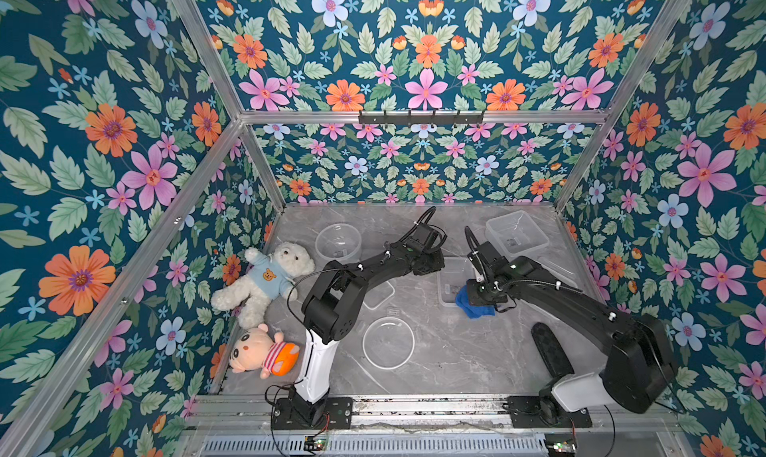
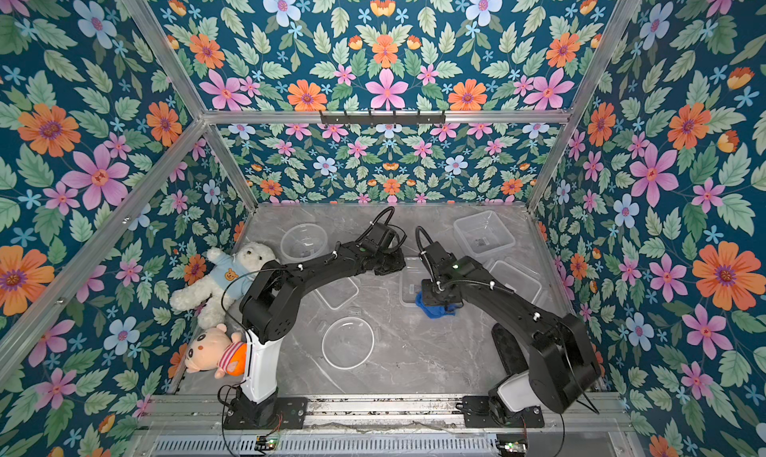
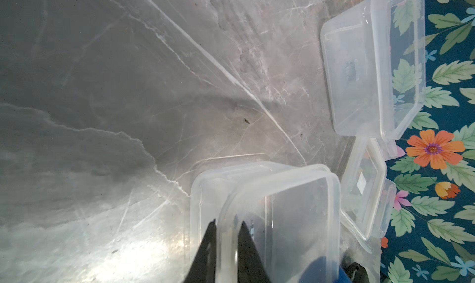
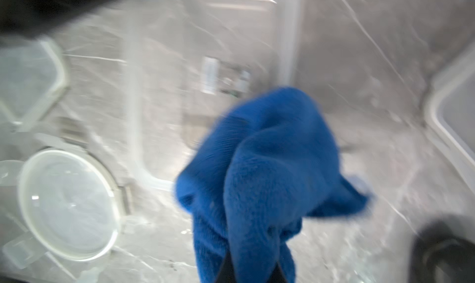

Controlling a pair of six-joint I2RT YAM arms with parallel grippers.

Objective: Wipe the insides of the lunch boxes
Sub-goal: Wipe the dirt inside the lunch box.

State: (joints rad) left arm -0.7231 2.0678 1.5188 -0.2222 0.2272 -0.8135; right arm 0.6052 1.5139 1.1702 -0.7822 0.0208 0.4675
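Left claw (image 3: 227, 223) straddles the lunch box (image 3: 295, 212) rim, right claw (image 4: 252, 274) clamps the cloth (image 4: 270, 153); I'd press into corners.

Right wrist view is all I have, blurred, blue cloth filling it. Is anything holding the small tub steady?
Observer: No. The left gripper is part open at the small tub, straddling its wall with a finger on each side.
Operator: Where's the cloth relative to that tub?
Observer: In both top views the blue cloth hangs at the tub's near right corner. I cannot tell whether it is inside or outside.
Operator: Round tub?
Observer: The round tub stands mouth up at the back left.
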